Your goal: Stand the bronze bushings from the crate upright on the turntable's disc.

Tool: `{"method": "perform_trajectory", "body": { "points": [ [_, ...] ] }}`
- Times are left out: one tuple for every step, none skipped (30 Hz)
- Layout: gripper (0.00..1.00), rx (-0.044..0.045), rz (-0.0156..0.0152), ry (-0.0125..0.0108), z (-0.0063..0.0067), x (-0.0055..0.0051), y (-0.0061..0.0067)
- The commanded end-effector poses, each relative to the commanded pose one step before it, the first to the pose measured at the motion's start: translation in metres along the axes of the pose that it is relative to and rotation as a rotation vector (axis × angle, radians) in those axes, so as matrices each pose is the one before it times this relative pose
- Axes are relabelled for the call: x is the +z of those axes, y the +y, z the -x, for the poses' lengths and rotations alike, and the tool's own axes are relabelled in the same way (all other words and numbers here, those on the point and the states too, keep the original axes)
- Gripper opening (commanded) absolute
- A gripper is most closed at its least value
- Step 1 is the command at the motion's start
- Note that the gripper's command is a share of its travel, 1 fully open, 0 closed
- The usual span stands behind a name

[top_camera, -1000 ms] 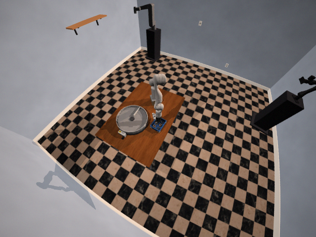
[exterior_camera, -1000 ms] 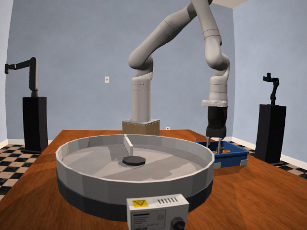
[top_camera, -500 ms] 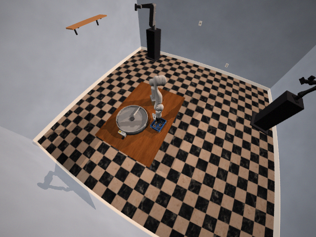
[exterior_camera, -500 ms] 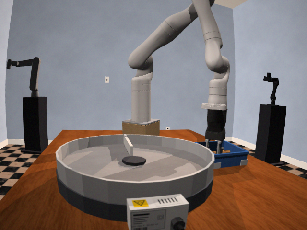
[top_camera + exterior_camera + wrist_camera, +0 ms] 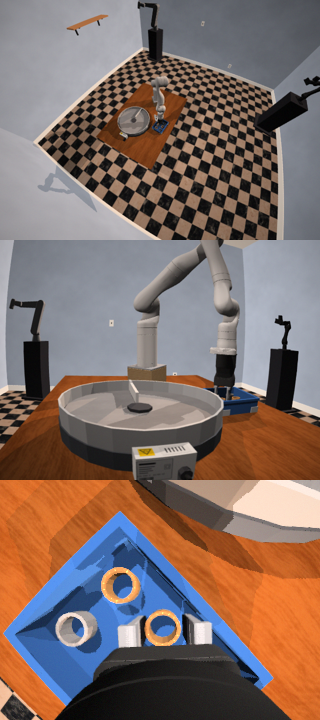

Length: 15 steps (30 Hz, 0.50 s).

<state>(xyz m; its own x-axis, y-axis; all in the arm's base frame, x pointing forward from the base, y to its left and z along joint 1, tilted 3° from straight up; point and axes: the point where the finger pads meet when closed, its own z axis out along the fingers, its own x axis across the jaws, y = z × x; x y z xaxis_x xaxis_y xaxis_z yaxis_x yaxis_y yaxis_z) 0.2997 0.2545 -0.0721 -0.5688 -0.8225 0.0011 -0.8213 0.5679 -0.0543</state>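
"What is standing in the way?"

"The turntable's raised rim [image 5: 149, 120] [image 5: 108, 437] [image 5: 210, 517] is standing between the blue crate [image 5: 165, 128] [image 5: 240, 407] [image 5: 65, 575] and the disc [image 5: 126, 124] [image 5: 165, 416]. In the exterior view, the crate is sitting at three o'clock from it. A pale upright bar [image 5: 138, 113] [image 5: 133, 391] is running from near the dark hub [image 5: 133, 120] [image 5: 139, 407] towards twelve, and a control box [image 5: 123, 135] [image 5: 164, 462] is sitting at five."

"And the gripper [image 5: 159, 121] [image 5: 221, 398] [image 5: 164, 625]?"

"Its jaws are standing apart, one on each side of a bronze bushing [image 5: 162, 613] in the crate, not clamping it."

"What is only the wrist view showing?"

"That straddling, clearly. A second bronze bushing [image 5: 106, 586] is standing at ten o'clock from the first, a steel bushing [image 5: 90, 626] at nine; the gripper's body is hiding part of the crate."

"And the top view?"

"It alone is showing the orange wall shelf [image 5: 87, 22], and more rings in the crate, too small to sort by metal."
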Motion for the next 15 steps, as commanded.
{"method": "perform_trajectory", "body": {
  "points": [
    [0.76, 0.00007, -0.00008, -0.00127, 0.00045, -0.00052, -0.00005],
    [0.76, 0.0, 0.0, 0.0, 0.0, 0.0, 0.0],
    [0.76, 0.0, 0.0, 0.0, 0.0, 0.0, 0.0],
    [0.76, 0.0, 0.0, 0.0, 0.0, 0.0, 0.0],
    [0.76, 0.0, 0.0, 0.0, 0.0, 0.0, 0.0],
    [0.76, 0.0, 0.0, 0.0, 0.0, 0.0, 0.0],
    [0.76, 0.0, 0.0, 0.0, 0.0, 0.0, 0.0],
    [0.76, 0.0, 0.0, 0.0, 0.0, 0.0, 0.0],
    [0.76, 0.0, 0.0, 0.0, 0.0, 0.0, 0.0],
    [0.76, 0.0, 0.0, 0.0, 0.0, 0.0, 0.0],
    [0.76, 0.0, 0.0, 0.0, 0.0, 0.0, 0.0],
    [0.76, 0.0, 0.0, 0.0, 0.0, 0.0, 0.0],
    [0.76, 0.0, 0.0, 0.0, 0.0, 0.0, 0.0],
    [0.76, 0.0, 0.0, 0.0, 0.0, 0.0, 0.0],
    [0.0, 0.0, 0.0, 0.0, 0.0, 0.0, 0.0]
  ]
}}
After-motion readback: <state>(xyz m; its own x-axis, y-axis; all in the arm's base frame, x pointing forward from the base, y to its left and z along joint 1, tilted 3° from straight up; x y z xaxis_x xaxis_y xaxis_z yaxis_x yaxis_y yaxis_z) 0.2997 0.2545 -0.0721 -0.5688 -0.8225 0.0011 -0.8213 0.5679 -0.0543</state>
